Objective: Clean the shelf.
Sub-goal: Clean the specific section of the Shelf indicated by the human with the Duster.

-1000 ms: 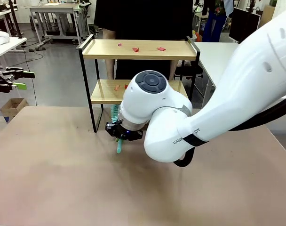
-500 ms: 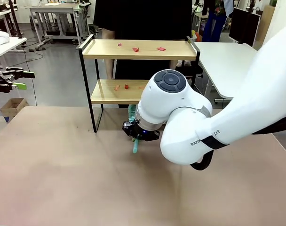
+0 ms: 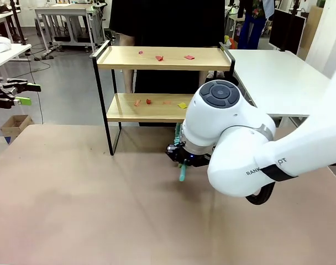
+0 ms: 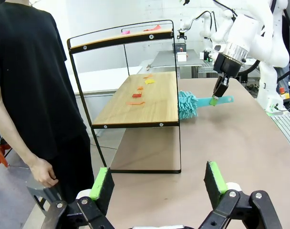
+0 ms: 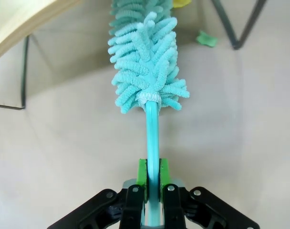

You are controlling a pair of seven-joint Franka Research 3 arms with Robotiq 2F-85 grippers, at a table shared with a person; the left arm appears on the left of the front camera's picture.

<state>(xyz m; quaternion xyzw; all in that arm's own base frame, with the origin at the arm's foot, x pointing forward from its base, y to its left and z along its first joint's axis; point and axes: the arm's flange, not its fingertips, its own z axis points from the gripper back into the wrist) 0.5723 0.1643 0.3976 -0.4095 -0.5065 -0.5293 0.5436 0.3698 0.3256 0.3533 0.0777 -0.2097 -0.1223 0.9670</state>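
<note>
The shelf (image 3: pixel 162 65) stands at the table's far edge, with red and pink paper scraps (image 3: pixel 158 57) on its top board and red, orange and yellow scraps (image 3: pixel 148 101) on the lower one. My right gripper (image 3: pixel 183 161) is shut on the handle of a teal duster (image 3: pixel 177 133), low in front of the lower board's right end. In the right wrist view the duster (image 5: pixel 147 71) points away from the gripper (image 5: pixel 153 174) toward the shelf's board (image 5: pixel 21 19). My left gripper (image 3: pixel 30 94) hangs open off the table's left side. The left wrist view has its pads (image 4: pixel 102 187) wide apart, facing the shelf (image 4: pixel 140 98) end-on.
A person in black (image 3: pixel 168 22) stands right behind the shelf. A green scrap (image 5: pixel 207 38) lies on the tabletop by a shelf leg (image 5: pixel 235 24). A white table (image 3: pixel 273 77) adjoins at the right. The brown table (image 3: pixel 90 210) has free room in front.
My right arm has swept to the right along the front of the lower board, carrying the duster. The left gripper has stayed still.
</note>
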